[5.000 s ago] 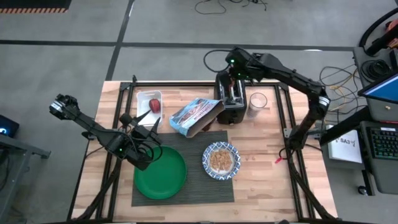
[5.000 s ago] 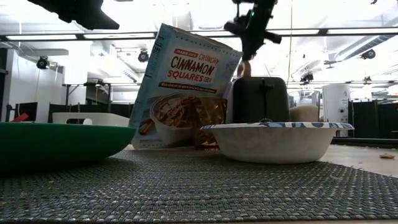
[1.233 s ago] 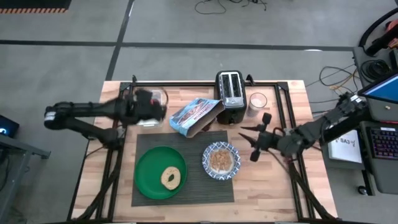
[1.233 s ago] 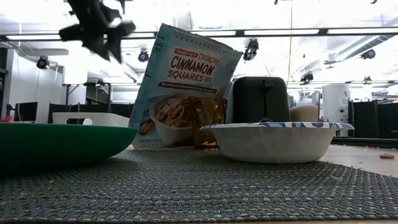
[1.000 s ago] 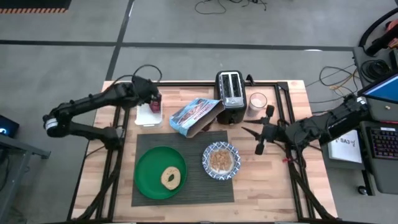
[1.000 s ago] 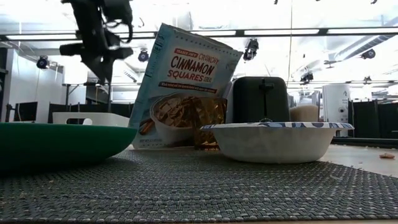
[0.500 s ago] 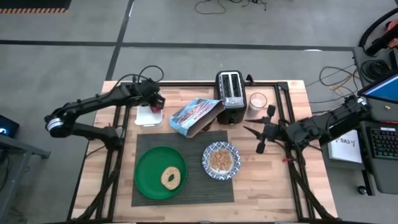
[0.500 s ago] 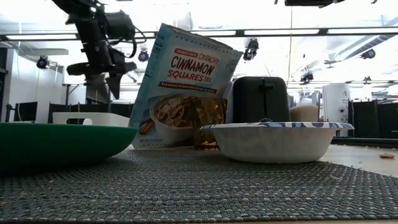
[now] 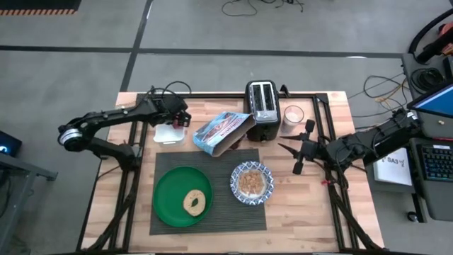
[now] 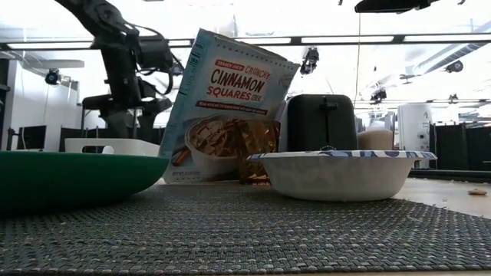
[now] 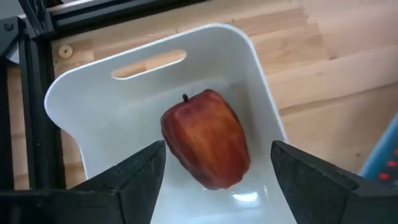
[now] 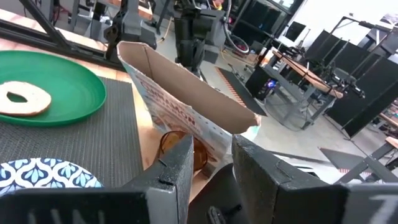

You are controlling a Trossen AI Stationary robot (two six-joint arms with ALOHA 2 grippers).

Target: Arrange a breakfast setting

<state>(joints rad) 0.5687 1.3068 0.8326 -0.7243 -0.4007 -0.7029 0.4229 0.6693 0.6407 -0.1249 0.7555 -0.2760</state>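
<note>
A red apple lies on its side in the white tray at the table's far left. My left gripper is open just above the tray, over the apple, touching nothing. A bagel lies on the green plate, beside the patterned bowl of cereal, both on the dark ribbed placemat. My right gripper hovers right of the mat, empty, with a narrow gap between its fingers. No spoon shows.
A cereal box stands tilted behind the mat, next to the black toaster. A glass stands right of the toaster. Bare wood lies right of the mat and along the near edge.
My left gripper has come down over the white tray and shifted toward the table's far side, staying open. It now hovers above the apple.
</note>
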